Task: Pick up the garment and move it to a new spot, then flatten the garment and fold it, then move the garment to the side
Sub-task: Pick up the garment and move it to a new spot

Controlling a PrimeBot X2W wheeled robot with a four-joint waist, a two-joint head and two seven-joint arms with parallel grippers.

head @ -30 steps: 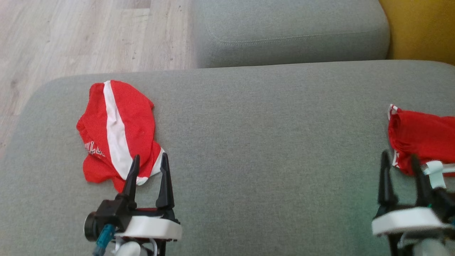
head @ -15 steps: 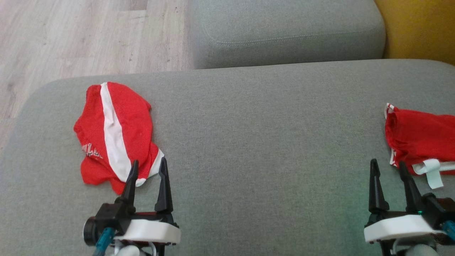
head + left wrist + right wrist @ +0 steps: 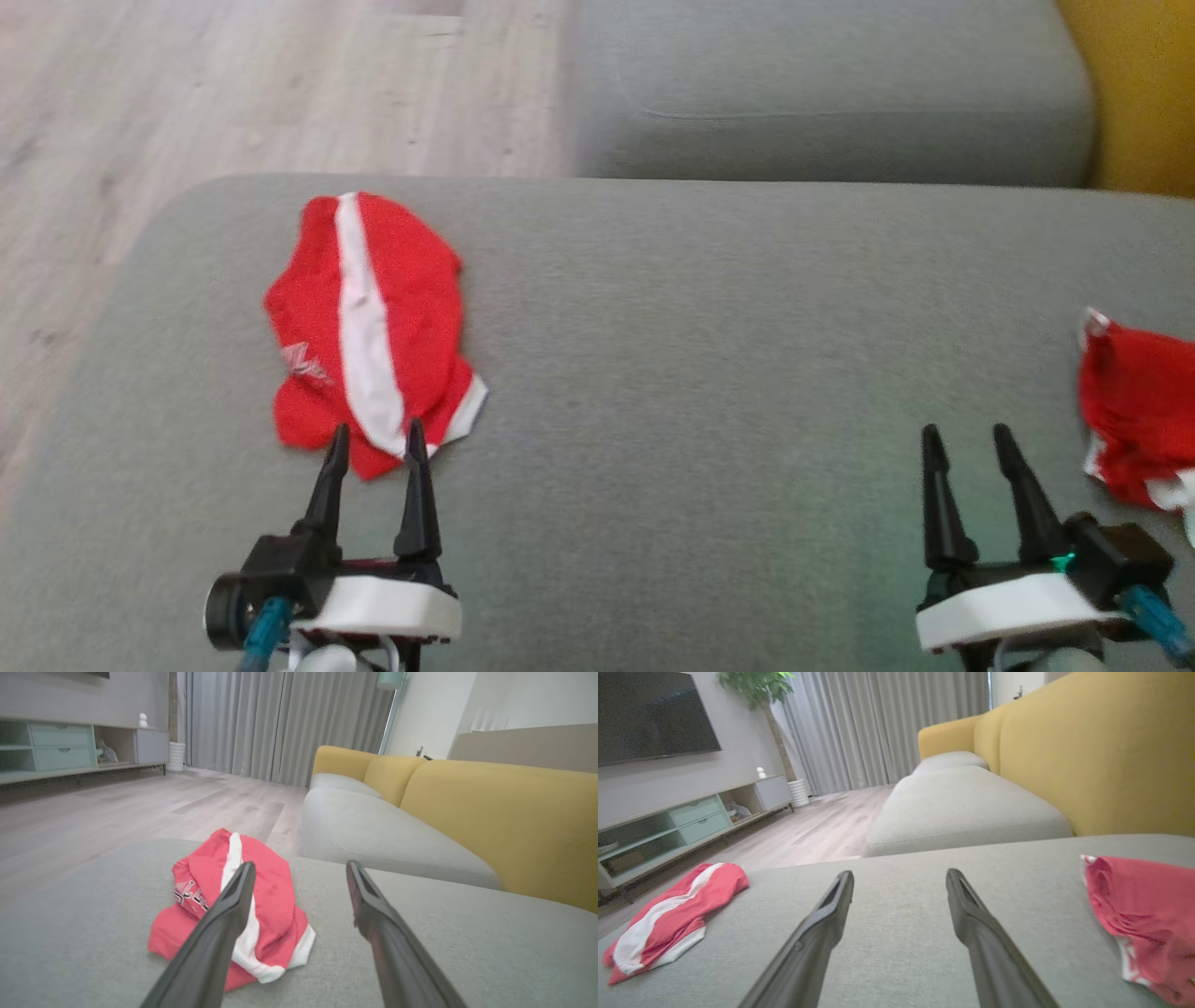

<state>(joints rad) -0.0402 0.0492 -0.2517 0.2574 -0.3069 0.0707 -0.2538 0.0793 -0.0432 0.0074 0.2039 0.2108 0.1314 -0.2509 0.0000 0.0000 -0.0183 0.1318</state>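
Observation:
A crumpled red garment [image 3: 411,308] with a white stripe lies at the left end of the grey sofa seat [image 3: 700,373]. It shows in the left wrist view as the garment [image 3: 275,891] and in the right wrist view as the garment [image 3: 677,905]. My left gripper [image 3: 375,434] is open, its tips just short of the garment's near edge; from its wrist, the gripper [image 3: 300,865] holds nothing. A second red garment [image 3: 1134,411] lies bunched at the right edge, also the garment [image 3: 1139,900]. My right gripper [image 3: 965,434], seen too as the gripper [image 3: 900,873], is open and empty, left of it.
Another grey seat cushion [image 3: 822,93] lies beyond the seat. A yellow backrest [image 3: 1148,84] runs along the right. Wood floor [image 3: 233,84] drops off past the seat's left and far edges. A low TV cabinet [image 3: 691,816] stands across the room.
The camera has turned, so the whole picture has slid right. My right gripper has drawn back leftward from the right garment's edge. Both grippers stay open.

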